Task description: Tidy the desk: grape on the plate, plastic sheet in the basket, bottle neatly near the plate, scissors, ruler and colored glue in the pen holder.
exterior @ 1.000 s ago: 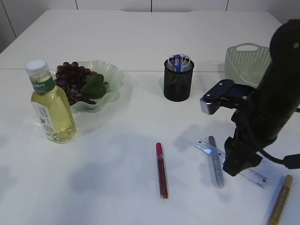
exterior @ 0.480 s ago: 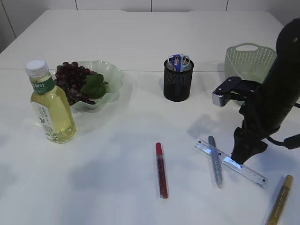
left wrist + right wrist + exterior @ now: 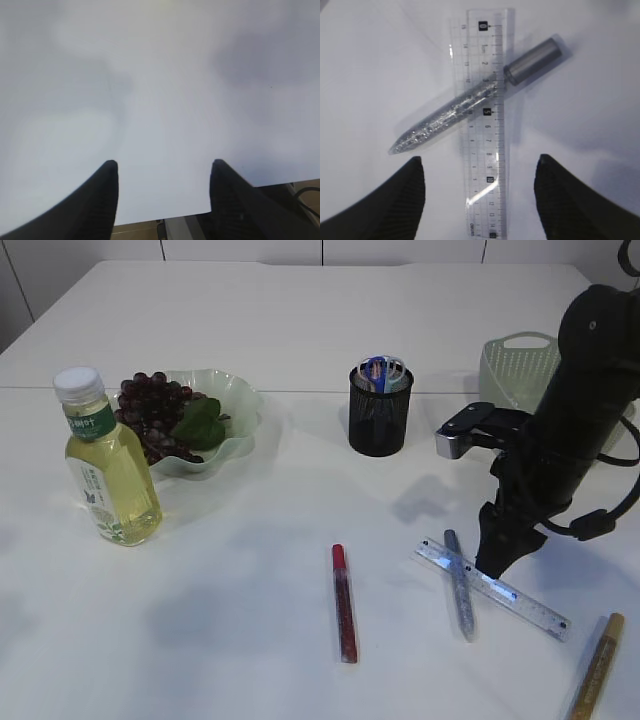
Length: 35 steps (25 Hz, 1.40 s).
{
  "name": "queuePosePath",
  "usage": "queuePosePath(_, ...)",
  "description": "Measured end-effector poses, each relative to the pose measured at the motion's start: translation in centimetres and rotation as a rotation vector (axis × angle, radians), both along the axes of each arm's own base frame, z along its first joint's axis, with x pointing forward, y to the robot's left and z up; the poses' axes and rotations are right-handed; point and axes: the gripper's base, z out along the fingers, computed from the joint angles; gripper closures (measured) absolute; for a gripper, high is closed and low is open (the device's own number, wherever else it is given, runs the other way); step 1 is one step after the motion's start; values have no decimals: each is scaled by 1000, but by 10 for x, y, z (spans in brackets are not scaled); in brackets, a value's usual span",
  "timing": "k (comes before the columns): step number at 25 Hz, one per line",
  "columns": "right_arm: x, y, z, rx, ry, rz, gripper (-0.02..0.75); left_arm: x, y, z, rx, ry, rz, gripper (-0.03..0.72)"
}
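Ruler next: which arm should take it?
Probably the right. The right gripper hangs open directly above the ruler, fingers either side, silver glue pen lying under it. The left gripper sees only bare table.

exterior: slanted down, frontal | right wrist: close above ruler (image 3: 484,125), shared

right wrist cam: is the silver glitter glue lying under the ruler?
Yes, the clear ruler lies across the silver glue pen, whose glitter shows through it.

Right claw (image 3: 497,558) hangs at the clear ruler (image 3: 494,588), which crosses the silver glitter glue pen (image 3: 460,584), lower right of frame.
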Motion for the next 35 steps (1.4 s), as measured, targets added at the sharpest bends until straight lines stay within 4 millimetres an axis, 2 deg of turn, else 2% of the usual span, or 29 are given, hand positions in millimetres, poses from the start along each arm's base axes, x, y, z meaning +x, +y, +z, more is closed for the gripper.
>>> queuePosePath(8,-2,1,0,14,29,-6,202,0,1,0,8,0,-1,263)
queuePosePath(16,-2,-5,-1,-51,21,23,202,0,2,0,24,-4,-3,263)
queuePosePath(20,-2,-1,-2,-55,17,31,202,0,2,0,24,-4,-3,263)
queuePosePath(26,-2,12,-16,-78,23,69,202,0,2,0,25,-2,-3,263)
queuePosePath(35,3,11,-34,-109,36,62,202,0,2,0,26,4,-3,263)
